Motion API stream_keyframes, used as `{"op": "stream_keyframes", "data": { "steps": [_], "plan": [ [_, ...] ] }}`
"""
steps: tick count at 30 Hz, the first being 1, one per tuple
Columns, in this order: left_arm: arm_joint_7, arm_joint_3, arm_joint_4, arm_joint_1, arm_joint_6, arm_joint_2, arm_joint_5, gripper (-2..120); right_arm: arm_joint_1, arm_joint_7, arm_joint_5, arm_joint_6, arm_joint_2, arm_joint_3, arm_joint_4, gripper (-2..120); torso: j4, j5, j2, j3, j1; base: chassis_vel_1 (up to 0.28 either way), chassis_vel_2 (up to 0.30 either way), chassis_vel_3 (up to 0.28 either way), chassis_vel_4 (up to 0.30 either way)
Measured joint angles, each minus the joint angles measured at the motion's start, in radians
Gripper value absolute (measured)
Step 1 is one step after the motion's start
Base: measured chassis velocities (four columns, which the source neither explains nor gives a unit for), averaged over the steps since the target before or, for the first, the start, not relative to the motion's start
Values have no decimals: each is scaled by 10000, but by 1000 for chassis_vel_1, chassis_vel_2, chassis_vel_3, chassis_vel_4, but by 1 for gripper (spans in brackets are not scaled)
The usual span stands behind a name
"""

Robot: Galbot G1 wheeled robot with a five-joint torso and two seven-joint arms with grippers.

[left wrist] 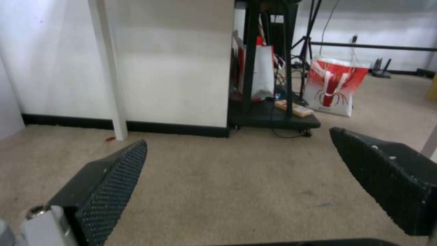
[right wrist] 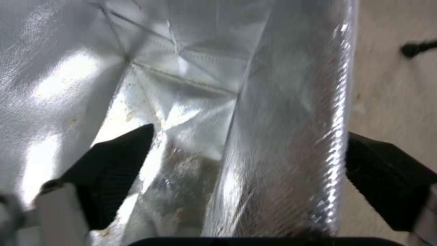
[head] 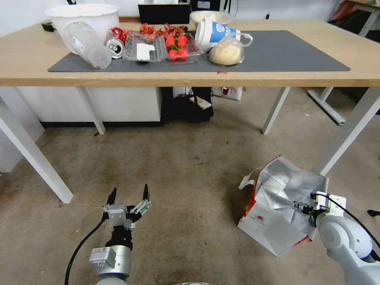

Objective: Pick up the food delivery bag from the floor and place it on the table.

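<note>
My left tool (head: 128, 194) hovers low over the carpet in front of me, its fingers (left wrist: 107, 184) spread apart with nothing between them, well apart from the food delivery bag (head: 277, 206). That bag sits on the floor at my right, tilted, its mouth gaping so the crinkled silver lining shows, with a white handle drooping off its far left corner and the round red logo on its white side. My right tool (right wrist: 245, 174) is at the bag's near right edge, released and wide, one finger inside against the foil and the other outside over the carpet, the bag's wall standing between them. Beyond, the bench (head: 277, 79) spans the room, its grey mat (head: 293, 55) carrying a white tub, a can, small tomatoes, a cup and a bagged bun.
</note>
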Motion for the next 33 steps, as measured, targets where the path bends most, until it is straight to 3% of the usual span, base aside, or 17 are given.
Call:
{"op": "stream_keyframes", "data": {
  "steps": [5, 7, 9, 11, 12, 15, 23, 29, 32, 33],
  "plan": [
    [-86, 0, -50, 52, -38, -44, 27, 100, 76, 199, 296, 129, -28, 11, -135, 78, 1, 1, 1, 0, 0, 0, 0, 0, 0],
    [-129, -6, -87, 80, -86, -69, 71, 100, 69, 283, 345, 225, -64, 11, -112, 64, 1, 1, 1, 0, 0, 0, 0, 0, 0],
    [-129, -4, -93, 80, -86, -77, 81, 100, 66, 286, 348, 236, -70, 11, -93, 62, 0, 1, 1, 0, 0, 0, 0, 0, 0],
    [-129, 15, -99, 70, -87, -110, 107, 100, 112, 298, 349, 265, -130, -35, -65, 45, 1, 1, 1, 0, 0, 0, 0, 0, 0],
    [-129, 15, -99, 70, -87, -110, 107, 100, 112, 298, 349, 265, -130, -35, -65, 45, 1, 1, 1, 0, 0, 0, 0, 0, 0],
    [-183, 20, -116, 38, 11, -97, 104, 100, 140, 319, 281, 336, -187, -73, -63, 28, 1, 1, 1, 0, -1, 0, 0, 0, 0],
    [-277, 2, -97, -46, 52, -65, 81, 100, 163, 341, 388, 372, -241, -70, -68, 1, 2, 1, 1, 0, 0, 0, 0, 0, 0],
    [-386, 15, -56, -63, 40, -52, 53, 100, 126, 245, 393, 470, -228, -65, -115, 0, 2, 0, 1, -1, 0, 0, 0, 0, 0],
    [-402, -2, -56, -83, 33, -2, 21, 100, -71, -657, 133, 842, -291, -10, 55, 0, 0, 2, 1, 0, 0, 0, 0, 0, 0],
    [-449, -6, -38, -124, 24, 21, -5, 100, -232, -1513, -260, 1184, -441, 34, 285, 0, 1, 2, 1, 0, 0, 0, 0, 0, 0]
  ]
}}
